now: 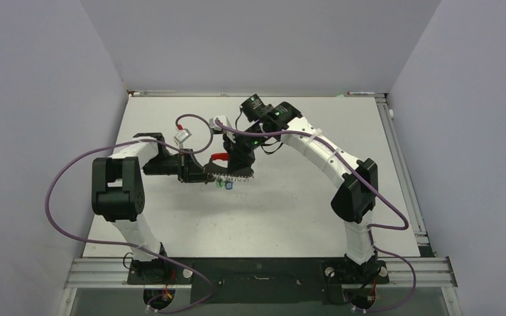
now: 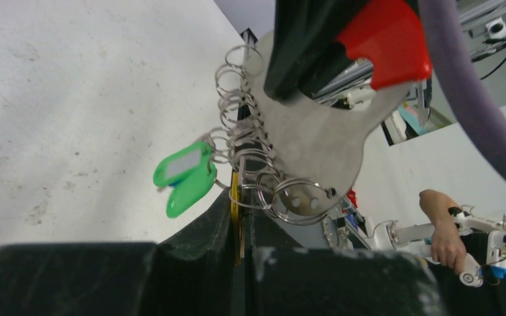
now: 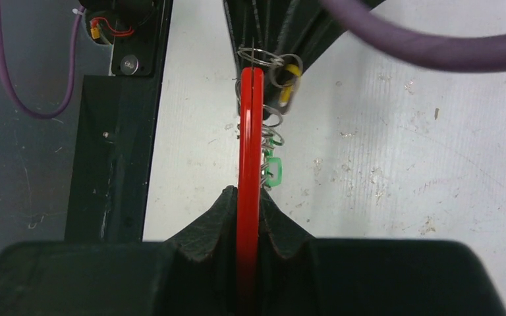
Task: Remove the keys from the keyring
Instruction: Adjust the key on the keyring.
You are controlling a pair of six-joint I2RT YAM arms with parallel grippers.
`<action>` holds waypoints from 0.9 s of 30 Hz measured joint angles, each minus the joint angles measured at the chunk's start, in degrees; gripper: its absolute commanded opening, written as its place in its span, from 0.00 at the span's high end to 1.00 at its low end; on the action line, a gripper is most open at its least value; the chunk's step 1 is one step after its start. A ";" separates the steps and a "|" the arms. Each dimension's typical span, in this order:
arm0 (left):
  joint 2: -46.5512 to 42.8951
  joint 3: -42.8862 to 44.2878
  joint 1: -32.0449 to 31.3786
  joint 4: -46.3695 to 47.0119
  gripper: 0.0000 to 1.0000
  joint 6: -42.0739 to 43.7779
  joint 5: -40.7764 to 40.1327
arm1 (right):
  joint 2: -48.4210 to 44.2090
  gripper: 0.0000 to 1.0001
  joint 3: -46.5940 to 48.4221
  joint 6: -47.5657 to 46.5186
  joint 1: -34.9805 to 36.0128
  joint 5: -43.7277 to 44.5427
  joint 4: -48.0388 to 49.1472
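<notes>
The keyring (image 2: pixel 316 138) is a flat silver metal piece with a red plastic strap (image 2: pixel 385 39) and several wire rings (image 2: pixel 237 99) strung along its edge. It hangs above the table centre between both grippers (image 1: pixel 219 157). My right gripper (image 3: pixel 248 194) is shut on the red strap (image 3: pixel 249 131), seen edge-on. My left gripper (image 2: pixel 242 197) is shut on a yellow key tag (image 2: pixel 235 197) that hangs from a ring. Green key tags (image 2: pixel 186 174) dangle free beside it; they also show in the right wrist view (image 3: pixel 273 171), as does the yellow tag (image 3: pixel 292 72). The metal key blades are hidden.
Purple cables (image 1: pixel 59 197) loop off both arms, and one crosses the top of the right wrist view (image 3: pixel 435 46). The black mounting rail (image 1: pixel 257 271) runs along the near table edge. White walls close in the table (image 1: pixel 303 217) on three sides.
</notes>
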 measured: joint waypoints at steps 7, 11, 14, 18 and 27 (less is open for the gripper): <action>7.85 3.96 0.98 -0.24 1.00 -8.72 0.70 | -0.11 0.95 -1.53 1.03 -0.28 3.56 1.53; 6.45 3.69 0.76 -0.24 1.00 -12.00 0.66 | -0.11 0.95 -1.55 1.25 -0.26 3.65 2.10; 4.52 3.26 0.44 -0.26 1.00 -14.99 0.59 | -0.11 0.95 -1.55 1.42 -0.13 3.13 2.12; 3.63 3.06 0.50 -0.26 1.00 -18.49 0.37 | -0.11 0.95 -1.53 1.68 -0.11 2.38 2.38; 5.03 4.42 -1.09 -0.26 1.00 -22.40 -1.03 | -0.28 0.95 -1.53 1.81 1.03 3.19 2.99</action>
